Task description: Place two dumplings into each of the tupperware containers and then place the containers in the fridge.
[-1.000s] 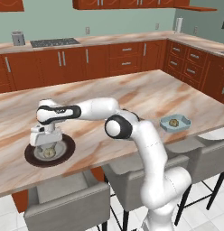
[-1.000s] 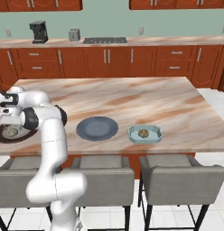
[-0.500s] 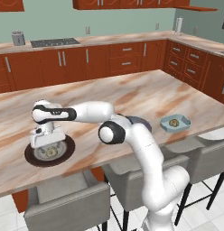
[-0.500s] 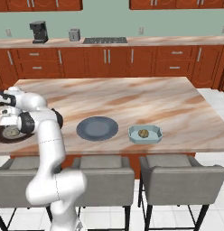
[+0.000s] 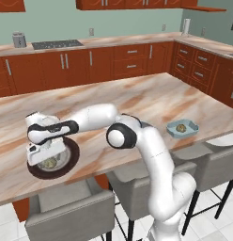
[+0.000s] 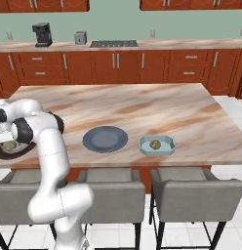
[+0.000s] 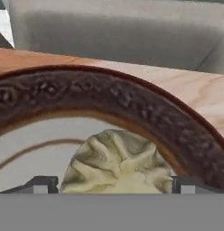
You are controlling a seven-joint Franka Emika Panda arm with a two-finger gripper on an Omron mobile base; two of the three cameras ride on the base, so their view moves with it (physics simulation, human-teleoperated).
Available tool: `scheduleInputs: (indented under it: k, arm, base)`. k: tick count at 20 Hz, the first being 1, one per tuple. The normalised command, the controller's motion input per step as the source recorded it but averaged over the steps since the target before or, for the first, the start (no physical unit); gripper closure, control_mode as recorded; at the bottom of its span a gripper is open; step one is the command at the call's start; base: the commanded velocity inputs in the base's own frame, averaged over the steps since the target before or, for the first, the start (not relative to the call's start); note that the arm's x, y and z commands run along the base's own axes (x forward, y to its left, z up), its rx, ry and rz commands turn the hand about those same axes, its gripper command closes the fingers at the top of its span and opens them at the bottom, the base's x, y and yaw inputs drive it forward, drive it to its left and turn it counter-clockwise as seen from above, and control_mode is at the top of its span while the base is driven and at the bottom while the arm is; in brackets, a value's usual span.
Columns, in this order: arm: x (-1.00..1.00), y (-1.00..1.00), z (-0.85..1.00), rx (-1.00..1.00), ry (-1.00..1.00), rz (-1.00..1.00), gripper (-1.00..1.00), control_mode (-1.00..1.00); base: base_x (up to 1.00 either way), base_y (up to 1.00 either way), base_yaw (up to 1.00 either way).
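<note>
Reaching down over the dark-rimmed plate point(image 5: 36, 170) at the near end of the island counter point(image 5: 151, 101), the gripper point(image 7: 114, 188) stands spread wide, its fingertips point(image 7: 40, 185) bracketing a pleated dumpling point(image 7: 117, 163) so a closing pinch would take it squarely. Well apart along the counter, a tupperware container point(image 6: 156, 145) already holds one dumpling beside an empty grey-blue plate point(image 6: 105, 139), apparently awaiting its second.
</note>
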Motion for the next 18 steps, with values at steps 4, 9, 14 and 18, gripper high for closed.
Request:
scheduleInputs:
  k: [4, 9, 14, 18]
  arm:
    - [-0.36, -1.0, -0.47, 0.1, -0.34, -0.18, 1.0, -1.0]
    - [-0.24, -0.99, 0.01, 0.15, -0.16, -0.27, 1.0, -1.0]
    - [0.08, -0.52, 0.89, 0.13, -0.25, -0.2, 1.0, -1.0]
    - [0.22, -0.63, 1.0, 0.0, -0.03, -0.03, 1.0, -1.0]
  base:
    - [0.0, 0.0, 0.0]
    - [0.0, 0.0, 0.0]
    - [0.0, 0.0, 0.0]
    - [0.0, 0.0, 0.0]
